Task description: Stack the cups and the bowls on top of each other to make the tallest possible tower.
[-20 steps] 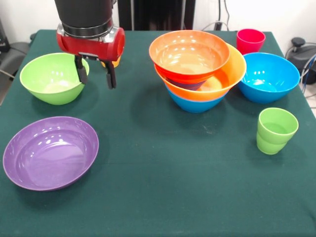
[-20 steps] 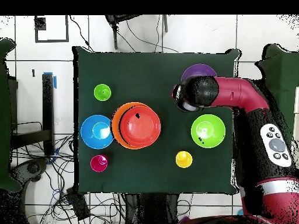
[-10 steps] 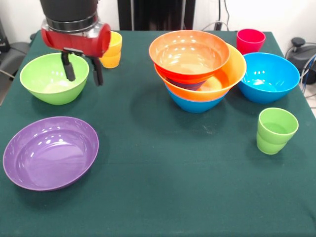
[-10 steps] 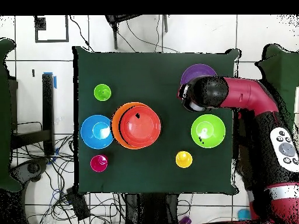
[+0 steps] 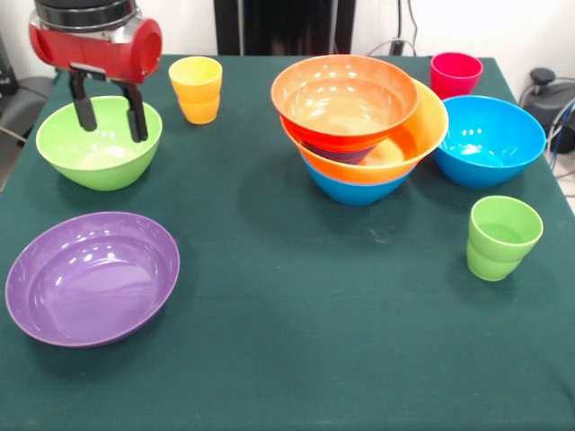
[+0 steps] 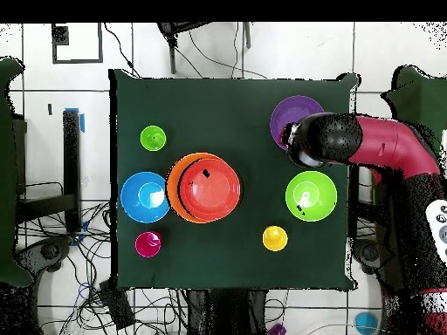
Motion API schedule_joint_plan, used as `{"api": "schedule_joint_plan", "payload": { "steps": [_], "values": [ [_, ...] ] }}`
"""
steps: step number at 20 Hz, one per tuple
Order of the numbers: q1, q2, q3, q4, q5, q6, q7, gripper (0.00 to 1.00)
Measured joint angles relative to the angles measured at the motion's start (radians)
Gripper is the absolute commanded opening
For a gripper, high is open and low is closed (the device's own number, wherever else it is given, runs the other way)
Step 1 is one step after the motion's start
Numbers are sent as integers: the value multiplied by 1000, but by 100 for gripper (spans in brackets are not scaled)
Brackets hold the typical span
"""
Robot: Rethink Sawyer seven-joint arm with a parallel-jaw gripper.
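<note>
1. Purple bowl (image 5: 90,277): rests alone at the left of the front view, near the front edge of the surface (image 5: 296,359). It is not yet stacked.
2. Lime green bowl (image 5: 99,141): stands upright behind the purple bowl, empty.
3. Gripper (image 5: 109,105): a second ago it hung further right, in front of the yellow cup (image 5: 197,89). It has since travelled left and now hangs over the back edge of the purple bowl. The fingers (image 5: 137,115) are apart and hold nothing. The move has uncovered the yellow cup.
4. Meaning for the task: the travel suggests that the purple bowl is the next item to be picked up. No grasp has started; the fingertips are well above rim level and do not touch the bowl.
5. Tower (image 5: 358,124): stands right of centre. An orange-red bowl (image 5: 343,97) is on top, a yellow-orange bowl (image 5: 413,139) is below it, and a blue bowl (image 5: 352,189) is lowest. A dark rim shows between the upper two. The tower leans slightly and has not changed over the last second.
6. Loose items at the right: a second blue bowl (image 5: 490,139) is just beside the tower, a red-pink cup (image 5: 455,74) is behind it, and a light green cup (image 5: 502,237) is in front of it. All three are unmoved.
7. Surface and room: dark green cloth covers the surface. The overhead view shows a white tiled floor (image 6: 209,52) around it, with loose cables (image 6: 61,253) at one side.
</note>
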Motion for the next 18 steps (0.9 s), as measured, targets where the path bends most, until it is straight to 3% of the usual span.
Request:
{"api": "schedule_joint_plan", "payload": {
  "steps": [9, 18],
  "values": [
    [-5, -14, 1, 13, -5, -4, -1, 100],
    [-19, -11, 1, 74, -26, -70, -1, 100]
  ]
}}
